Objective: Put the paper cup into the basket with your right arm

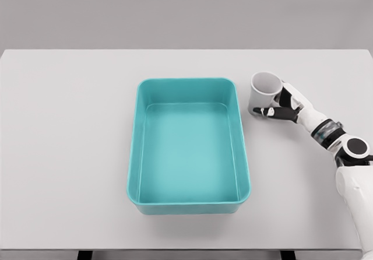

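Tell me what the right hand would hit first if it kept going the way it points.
The right hand points left, already at the paper cup. Beyond it, probably the teal basket's right wall.

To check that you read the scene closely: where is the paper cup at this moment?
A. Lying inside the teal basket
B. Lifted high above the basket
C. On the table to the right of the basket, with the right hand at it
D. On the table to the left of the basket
C: the paper cup stands on the table right of the teal basket, with the right hand wrapped around its side.
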